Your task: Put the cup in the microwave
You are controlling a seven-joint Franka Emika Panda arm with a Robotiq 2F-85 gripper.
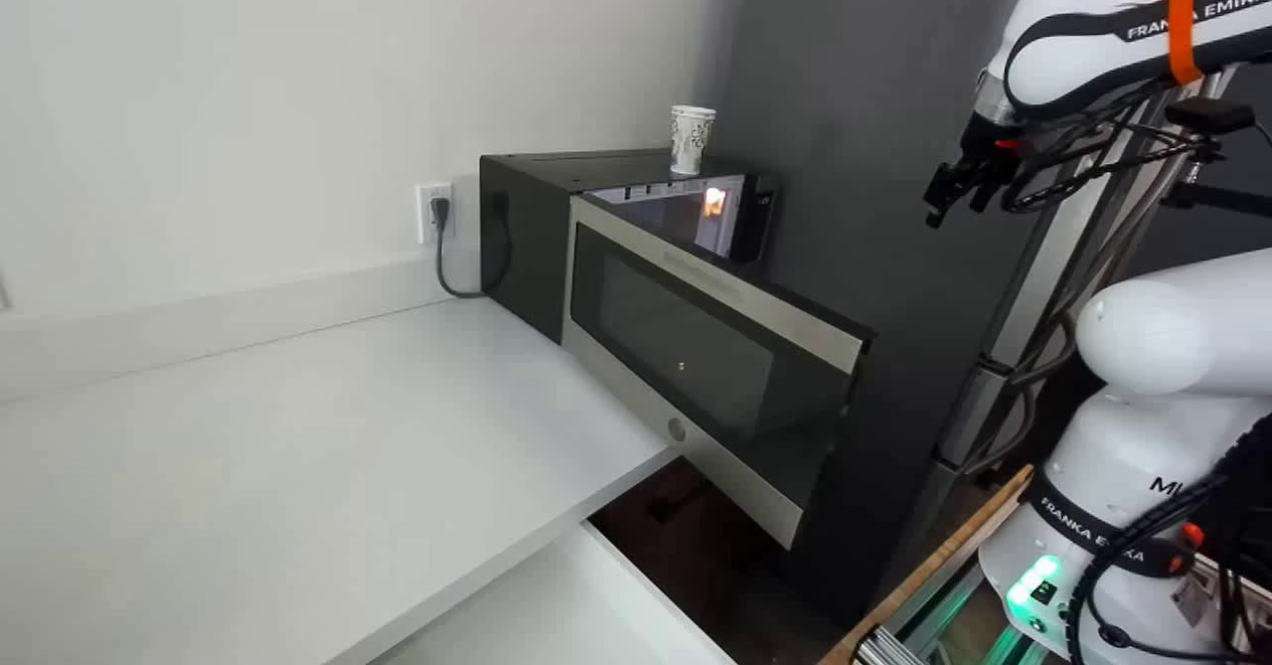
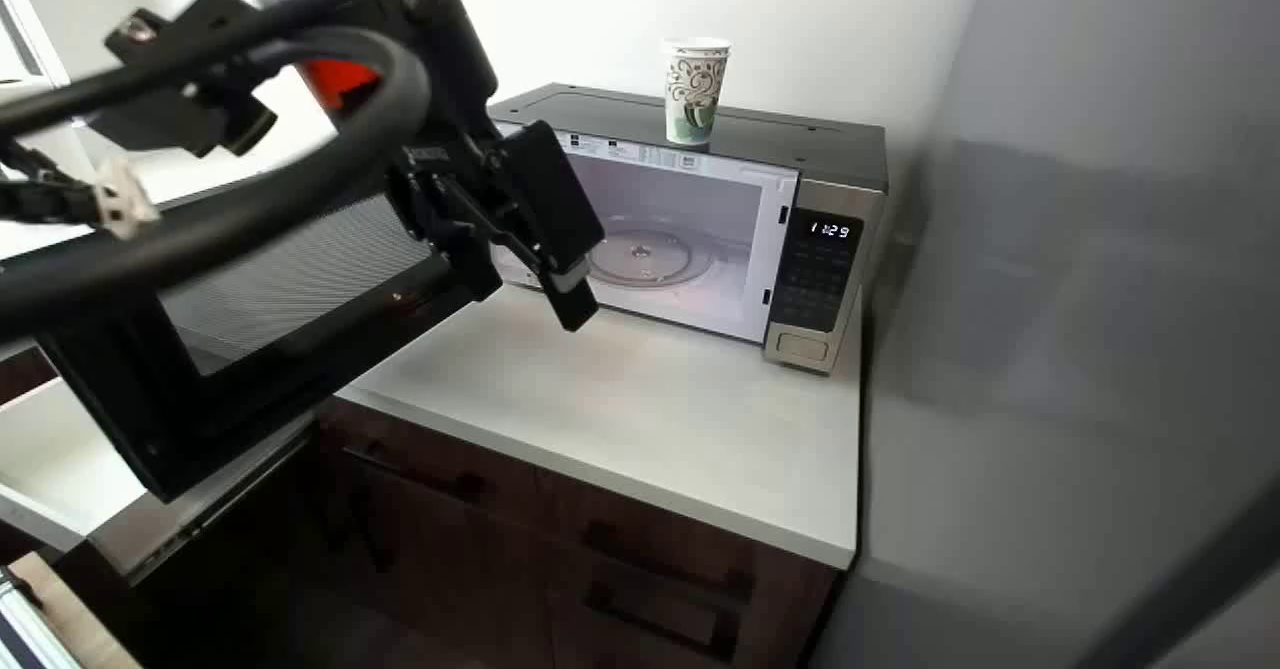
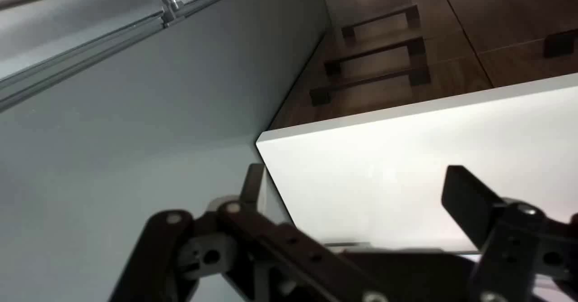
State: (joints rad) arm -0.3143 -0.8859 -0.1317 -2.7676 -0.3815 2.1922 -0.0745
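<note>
Cup [image 2: 693, 99]: small, tapered, wider at its doubled-looking rim; white with dark swirls and a green patch; upright on top of the microwave [image 1: 527, 248], near the front edge.
Microwave body: dark box, steel-toned trim, dark control panel [image 2: 820, 274] showing 11:29.
Door [image 1: 686, 347]: standing open; dark glass in a metal-toned frame outside, fine mesh inside.
Cavity [image 2: 690, 194]: pale walls, round clear turntable [image 2: 640, 252].
Gripper [image 3: 356, 184]: black, angular, its fingers [image 3: 467, 198] spread well apart; well away from the cup.
Arm [image 1: 1123, 64]: rounded white shells, orange strap [image 1: 1183, 34].
Counter [image 2: 680, 429]: smooth white slab under the microwave.
Cabinets [image 2: 450, 549]: dark brown wood grain, dark bar handles [image 3: 416, 47].
Drawer [image 2: 60, 459]: open, white inside, standing out from under the counter.
Grey panel [image 1: 845, 148]: tall, flat, smooth, just beside the counter.
Wall [image 1: 248, 98]: pale; black power cord [image 1: 442, 267] plugged into a white outlet [image 1: 425, 228].
In the way: in an exterior view a thick black cable [image 2: 230, 229] and the gripper cover parts of door and cavity; the door juts past the counter's edge.
</note>
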